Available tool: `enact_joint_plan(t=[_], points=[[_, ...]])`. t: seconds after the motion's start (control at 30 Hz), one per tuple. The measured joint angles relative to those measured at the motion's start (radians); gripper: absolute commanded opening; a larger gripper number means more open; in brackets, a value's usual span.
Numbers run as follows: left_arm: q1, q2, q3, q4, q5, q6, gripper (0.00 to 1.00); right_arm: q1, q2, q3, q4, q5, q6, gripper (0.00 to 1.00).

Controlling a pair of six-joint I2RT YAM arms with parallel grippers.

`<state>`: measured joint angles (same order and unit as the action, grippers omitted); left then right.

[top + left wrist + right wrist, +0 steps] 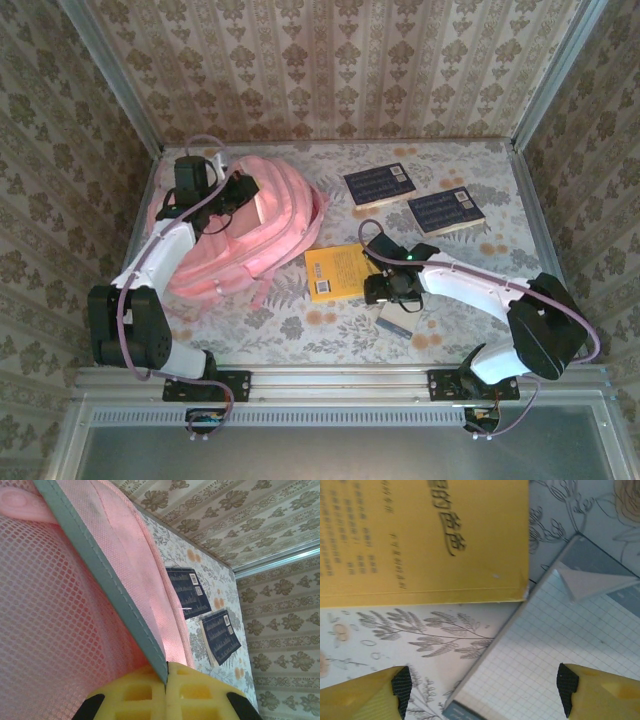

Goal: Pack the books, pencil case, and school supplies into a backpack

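- Backpack [255,235]: pink, lying on the left side of the table [300,340], toward the far edge.
- Left gripper [165,680]: pads pressed closed on the backpack's grey-trimmed rim.
- Orange-yellow book [335,272]: flat mid-table, just right of the backpack.
- Navy book [380,184] and second navy book [446,211]: side by side near the far edge, right of centre.
- Silver-framed grid pad [560,645]: toward the near edge, just beside the orange-yellow book's corner.
- Right gripper [482,692]: jaws spread wide over the pad's edge, holding nothing.
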<state>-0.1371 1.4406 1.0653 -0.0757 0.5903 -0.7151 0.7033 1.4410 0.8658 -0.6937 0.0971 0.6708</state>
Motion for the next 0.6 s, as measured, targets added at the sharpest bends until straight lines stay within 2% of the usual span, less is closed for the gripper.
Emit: enact_joint_plan(t=[0.07, 0.27, 0.47, 0.6], points=[[-0.005, 0.0, 0.0, -0.003, 0.0, 0.0, 0.0, 0.0, 0.001, -0.014, -0.003, 0.024, 0.038, 0.78], [-0.013, 0.0, 0.0, -0.005, 0.0, 0.001, 0.0, 0.0, -0.002, -0.073, -0.023, 0.072, 0.156, 0.94], [-0.018, 0.0, 0.0, -0.006, -0.003, 0.008, 0.0, -0.078, -0.119, -0.168, -0.016, 0.068, 0.206, 0.99], [-0.029, 0.0, 0.0, -0.01, -0.01, 0.017, 0.0, -0.169, -0.192, -0.258, 0.055, -0.007, 0.225, 0.98]])
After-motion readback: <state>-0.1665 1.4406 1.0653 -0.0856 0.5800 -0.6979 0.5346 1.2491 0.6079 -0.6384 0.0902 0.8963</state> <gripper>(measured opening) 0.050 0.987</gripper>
